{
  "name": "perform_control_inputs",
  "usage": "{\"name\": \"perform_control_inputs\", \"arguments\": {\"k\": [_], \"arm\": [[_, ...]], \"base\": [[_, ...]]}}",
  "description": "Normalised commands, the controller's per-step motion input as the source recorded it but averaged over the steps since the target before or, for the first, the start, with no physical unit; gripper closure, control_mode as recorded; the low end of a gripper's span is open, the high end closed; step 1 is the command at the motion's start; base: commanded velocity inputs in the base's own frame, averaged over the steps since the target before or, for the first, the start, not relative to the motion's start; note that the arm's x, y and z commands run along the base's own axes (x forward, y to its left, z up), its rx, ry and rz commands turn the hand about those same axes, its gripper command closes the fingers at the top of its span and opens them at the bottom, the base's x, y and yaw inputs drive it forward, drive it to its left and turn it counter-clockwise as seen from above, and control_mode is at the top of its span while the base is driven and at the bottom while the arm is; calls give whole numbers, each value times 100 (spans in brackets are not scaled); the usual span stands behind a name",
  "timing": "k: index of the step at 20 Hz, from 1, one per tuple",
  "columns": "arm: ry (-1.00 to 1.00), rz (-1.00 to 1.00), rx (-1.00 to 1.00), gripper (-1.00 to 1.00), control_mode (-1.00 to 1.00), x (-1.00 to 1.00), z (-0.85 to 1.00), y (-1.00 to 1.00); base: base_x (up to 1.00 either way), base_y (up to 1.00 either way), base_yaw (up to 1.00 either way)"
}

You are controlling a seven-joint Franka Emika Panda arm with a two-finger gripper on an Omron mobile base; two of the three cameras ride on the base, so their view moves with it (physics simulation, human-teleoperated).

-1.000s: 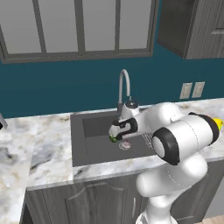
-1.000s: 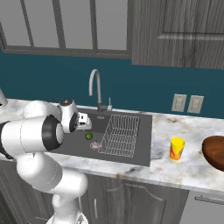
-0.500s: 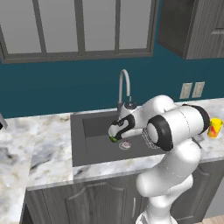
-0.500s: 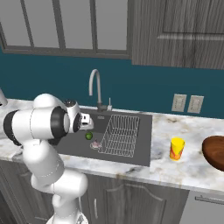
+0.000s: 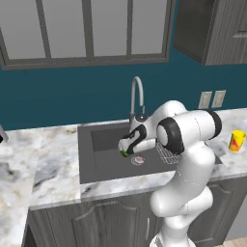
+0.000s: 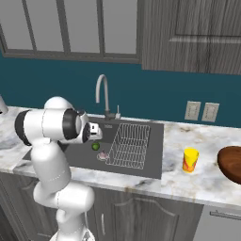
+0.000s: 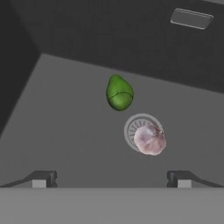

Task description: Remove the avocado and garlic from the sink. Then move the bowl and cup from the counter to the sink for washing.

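The first step is in hand: clearing the sink [image 6: 155, 141] of its two small things. The gripper [image 7: 111, 178] hangs inside the basin above the floor with its fingers spread wide and nothing between them. In the hand view the avocado [image 7: 119, 93] lies on the dark floor just beyond the drain [image 7: 131, 127], and the garlic [image 7: 150, 139] sits on the drain's near right edge, close beside the avocado but not touching it. From the right base view the avocado [image 6: 95, 146] and garlic [image 6: 102, 156] lie left of the wire rack [image 6: 130, 145], while the cup [image 6: 190, 160] stands on the counter [image 6: 197, 181] to the right and the bowl [image 6: 232, 163] sits further right still. The next move, as I judge it, calls for lowering the open fingers around one of the two, probably the avocado since it lies nearer the centre line, then closing and lifting it out to the counter. In the left base view the arm's own bulk covers most of the gripper, so only a sliver of green shows beneath it, and the cup [image 5: 237, 141] is clear of the arm near the right edge. The bowl is cropped by the right edge of the right base view
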Motion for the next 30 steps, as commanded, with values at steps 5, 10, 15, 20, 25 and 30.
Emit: {"name": "perform_control_inputs", "arguments": {"k": [5,10,15,20,25,30], "arm": [[-2,0,0,-100,-100,27,-16,6],[-4,0,0,-100,-100,24,-16,6],[-3,0,0,-100,-100,22,-18,4],[-1,0,0,-100,-100,18,-18,1],[0,0,0,-100,-100,19,-19,0],[-1,0,0,-100,-100,19,-18,0]], "base": [[0,0,0],[0,0,0],[0,0,0],[0,0,0],[0,0,0],[0,0,0]]}}
